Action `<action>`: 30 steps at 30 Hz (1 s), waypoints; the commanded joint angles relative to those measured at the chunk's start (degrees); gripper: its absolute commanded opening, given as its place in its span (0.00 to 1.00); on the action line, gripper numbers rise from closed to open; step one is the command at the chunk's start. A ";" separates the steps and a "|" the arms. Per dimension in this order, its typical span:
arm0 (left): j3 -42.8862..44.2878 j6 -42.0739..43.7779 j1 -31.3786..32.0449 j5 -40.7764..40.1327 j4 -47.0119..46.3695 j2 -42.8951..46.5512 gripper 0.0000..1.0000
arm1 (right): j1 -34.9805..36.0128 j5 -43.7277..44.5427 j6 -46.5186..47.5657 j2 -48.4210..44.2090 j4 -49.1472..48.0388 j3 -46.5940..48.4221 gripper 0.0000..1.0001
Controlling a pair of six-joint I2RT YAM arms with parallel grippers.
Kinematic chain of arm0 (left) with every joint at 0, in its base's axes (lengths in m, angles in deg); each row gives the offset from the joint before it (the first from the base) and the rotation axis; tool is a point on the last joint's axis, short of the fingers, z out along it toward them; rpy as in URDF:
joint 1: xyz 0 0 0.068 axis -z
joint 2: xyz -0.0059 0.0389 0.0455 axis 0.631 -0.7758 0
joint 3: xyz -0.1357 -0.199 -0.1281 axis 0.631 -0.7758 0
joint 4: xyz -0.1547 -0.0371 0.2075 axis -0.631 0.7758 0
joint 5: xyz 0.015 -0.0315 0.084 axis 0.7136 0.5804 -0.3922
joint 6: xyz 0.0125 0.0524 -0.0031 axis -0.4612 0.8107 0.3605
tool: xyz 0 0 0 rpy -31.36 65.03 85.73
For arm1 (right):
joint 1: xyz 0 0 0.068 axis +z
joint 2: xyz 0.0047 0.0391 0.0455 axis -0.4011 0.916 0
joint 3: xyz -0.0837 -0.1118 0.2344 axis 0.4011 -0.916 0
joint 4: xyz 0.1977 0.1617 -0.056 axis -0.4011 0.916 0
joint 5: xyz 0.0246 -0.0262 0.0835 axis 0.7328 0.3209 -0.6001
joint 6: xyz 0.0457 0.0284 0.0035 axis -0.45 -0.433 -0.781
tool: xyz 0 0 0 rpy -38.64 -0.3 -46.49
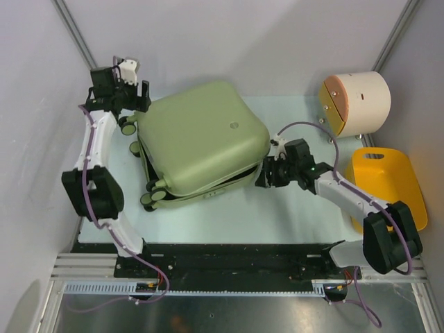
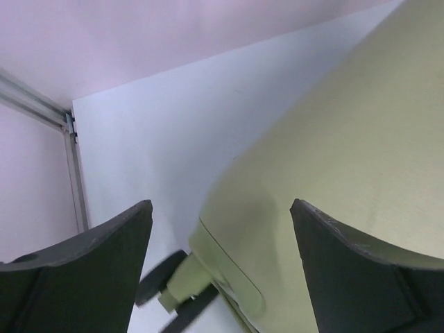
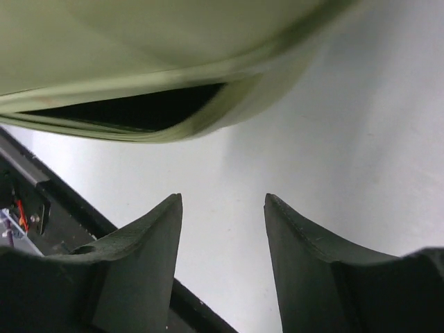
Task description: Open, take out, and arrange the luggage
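The luggage point(image 1: 201, 139) is a pale sage-green hard-shell suitcase lying flat in the middle of the table, wheels at its left side. Its lid stands slightly ajar along the near right edge, where a dark gap point(image 3: 139, 111) shows in the right wrist view. My left gripper point(image 1: 130, 94) hangs open at the suitcase's far left corner point(image 2: 229, 215), straddling it above a wheel point(image 2: 163, 274) without touching. My right gripper point(image 1: 267, 173) is open and empty just off the near right corner point(image 3: 277, 76), fingertips point(image 3: 170, 208) short of the shell.
A cream cylindrical drum point(image 1: 357, 103) lies at the back right. A yellow plastic basket point(image 1: 385, 184) sits at the right, behind the right arm. A black rail point(image 1: 229, 257) runs along the table's near edge. White walls close in at left and back.
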 commanded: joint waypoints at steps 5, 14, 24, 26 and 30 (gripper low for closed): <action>5.95 -0.72 -5.71 1.12 -0.48 -9.67 0.84 | 5.13 -1.35 -4.44 7.86 -24.15 -2.59 0.55; -15.48 2.09 -8.18 3.92 -0.30 -0.90 0.75 | 2.85 6.21 -1.56 23.60 -39.55 11.17 0.50; -36.24 -2.56 -8.35 9.28 1.90 19.22 0.73 | -0.06 3.84 5.66 42.24 -40.00 38.95 0.54; -36.51 -4.31 -8.00 9.47 1.81 23.80 0.74 | -0.84 3.31 5.66 44.97 -39.91 42.40 0.54; -36.25 -6.51 -7.48 11.05 3.13 28.02 0.75 | -0.68 1.02 6.10 50.68 -39.56 51.18 0.54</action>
